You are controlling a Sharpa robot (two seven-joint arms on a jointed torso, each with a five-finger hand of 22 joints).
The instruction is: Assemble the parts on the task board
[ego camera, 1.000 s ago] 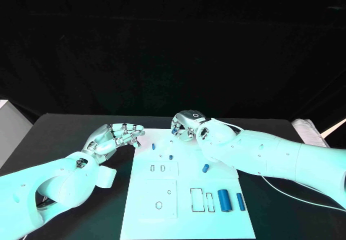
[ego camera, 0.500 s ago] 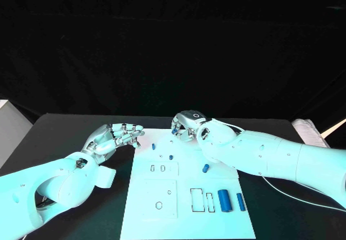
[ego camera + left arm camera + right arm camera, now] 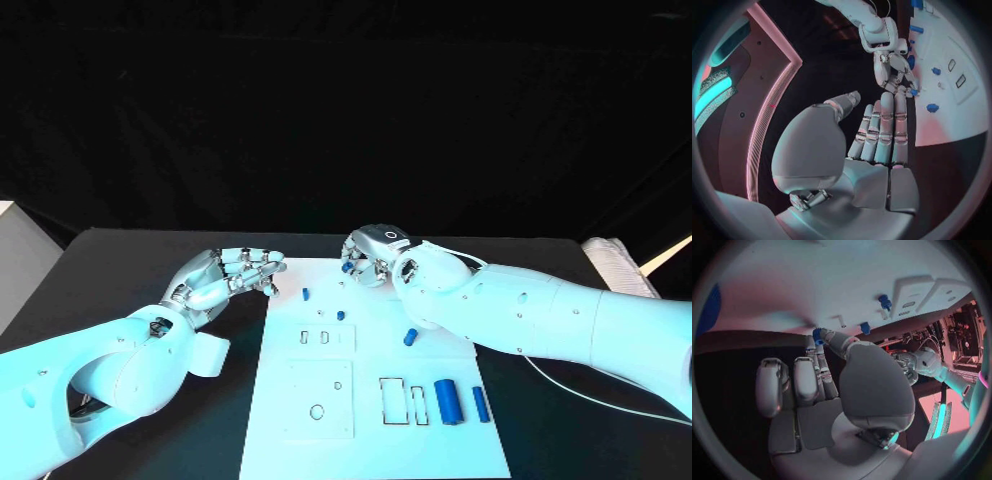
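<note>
Before me a black counter (image 3: 144, 260) fills the lower half of the frame, its far edge running straight across the middle. Behind it a black curtain (image 3: 346, 110) hangs in soft vertical folds over the whole upper half. At the left edge a pale box-like piece of furniture (image 3: 18, 250) stands beside the counter. At the right edge a folded whitish cloth (image 3: 617, 262) lies on its corner.

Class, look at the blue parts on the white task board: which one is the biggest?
The thick blue cylinder lying near the task board's front right corner. It is wider and longer than the slim piece beside it and the small parts farther back.
</note>
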